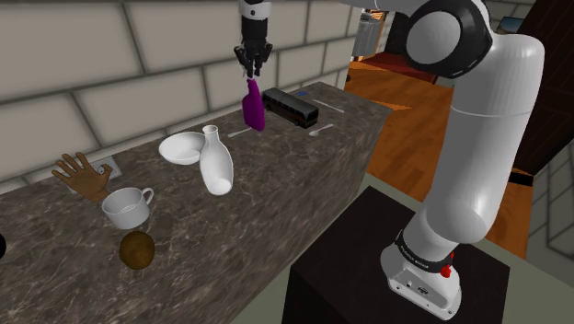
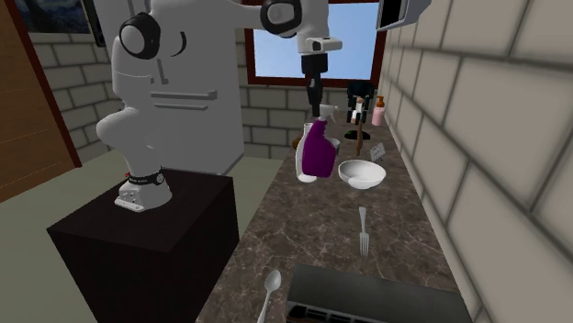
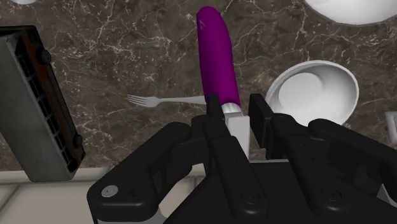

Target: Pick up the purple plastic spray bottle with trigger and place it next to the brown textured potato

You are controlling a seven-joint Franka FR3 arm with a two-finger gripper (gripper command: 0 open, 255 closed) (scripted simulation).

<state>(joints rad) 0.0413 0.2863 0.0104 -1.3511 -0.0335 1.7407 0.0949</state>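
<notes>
Gripping the purple spray bottle (image 1: 252, 108) by its white neck with the black gripper (image 1: 252, 70), clamped tight on it. Holding it up in the air over the dark marble counter (image 1: 276, 184), right above a fork (image 3: 159, 100) and near a white bowl (image 1: 181, 147). Spotting the brown potato (image 1: 137, 249) well apart from it, just beside a white cup (image 1: 127, 206).

arm (image 1: 478, 138): reaching up and way out, pretty stretched
hand (image 1: 252, 72): pointing straight down
fingers (image 3: 215, 118): clamped on the purple spray bottle (image 1: 252, 109) neck
</notes>
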